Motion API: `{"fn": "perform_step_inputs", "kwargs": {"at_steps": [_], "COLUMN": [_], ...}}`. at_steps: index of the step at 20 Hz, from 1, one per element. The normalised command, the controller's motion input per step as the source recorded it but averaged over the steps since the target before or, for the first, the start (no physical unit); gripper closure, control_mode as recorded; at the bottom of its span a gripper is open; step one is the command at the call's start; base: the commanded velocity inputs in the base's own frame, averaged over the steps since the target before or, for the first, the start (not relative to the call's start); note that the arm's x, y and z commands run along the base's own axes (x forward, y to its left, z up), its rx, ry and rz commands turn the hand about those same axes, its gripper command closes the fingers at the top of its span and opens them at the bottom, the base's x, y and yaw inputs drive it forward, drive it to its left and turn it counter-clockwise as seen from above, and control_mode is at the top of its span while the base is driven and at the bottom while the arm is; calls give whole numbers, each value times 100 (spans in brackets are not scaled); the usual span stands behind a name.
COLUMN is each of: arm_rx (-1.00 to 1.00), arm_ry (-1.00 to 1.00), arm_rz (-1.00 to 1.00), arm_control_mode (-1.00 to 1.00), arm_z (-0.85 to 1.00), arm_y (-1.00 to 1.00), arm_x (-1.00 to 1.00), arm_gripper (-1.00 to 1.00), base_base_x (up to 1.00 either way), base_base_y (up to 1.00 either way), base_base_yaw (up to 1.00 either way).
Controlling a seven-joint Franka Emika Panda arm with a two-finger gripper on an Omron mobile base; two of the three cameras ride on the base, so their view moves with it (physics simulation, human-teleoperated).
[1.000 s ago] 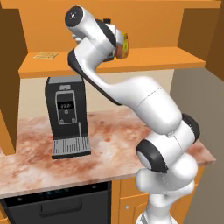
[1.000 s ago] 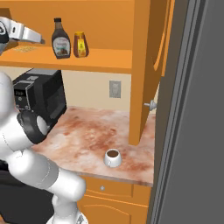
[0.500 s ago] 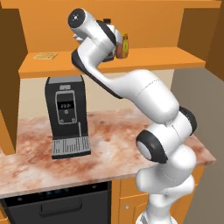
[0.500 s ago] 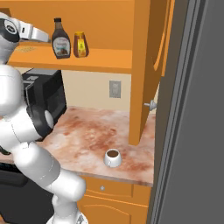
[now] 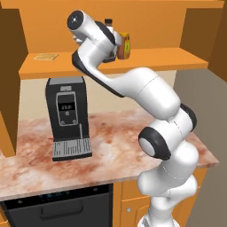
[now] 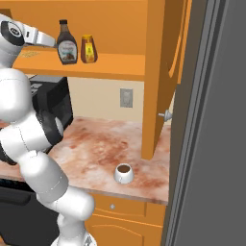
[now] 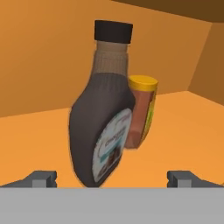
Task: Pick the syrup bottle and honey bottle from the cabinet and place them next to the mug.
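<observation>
Left base view: the syrup bottle [image 5: 109, 27] and honey bottle [image 5: 125, 45] are seen upright on the cabinet [image 5: 133, 60] shelf, largely masked by the arm.

Right base view: the two bottles are seen close together but apart; the mug [image 6: 124, 173] is well below on the counter [image 6: 96, 144].

Hand view: the gripper [image 7: 112, 178] is spread wide, with the syrup bottle centred between the fingertips [image 7: 41, 178]. The honey bottle could be knocked over if the far finger is pushed in too deep.

Left base view is looking from behind-left, right base view from behind-right, both facing the cabinet [image 5: 133, 60] shelf and sharing the syrup bottle [image 6: 66, 44]. Hand view is sitting close at shelf level, facing that bottle [image 7: 103, 127].
</observation>
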Motion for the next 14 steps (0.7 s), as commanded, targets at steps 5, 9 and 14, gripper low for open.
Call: {"fn": "perform_step_inputs", "kwargs": {"at_steps": [5,9,14], "arm_rx": [0,0,0], "arm_ry": [0,0,0], "arm_rz": [0,0,0], "arm_control_mode": [-100,-100,-100], "arm_z": [-2,-21,-14], "arm_y": [5,1,10], "arm_x": [0,0,0], "arm_gripper": [-100,-100,-100], "base_base_x": [0,0,0], "base_base_y": [0,0,0], "base_base_yaw": [0,0,0]}}
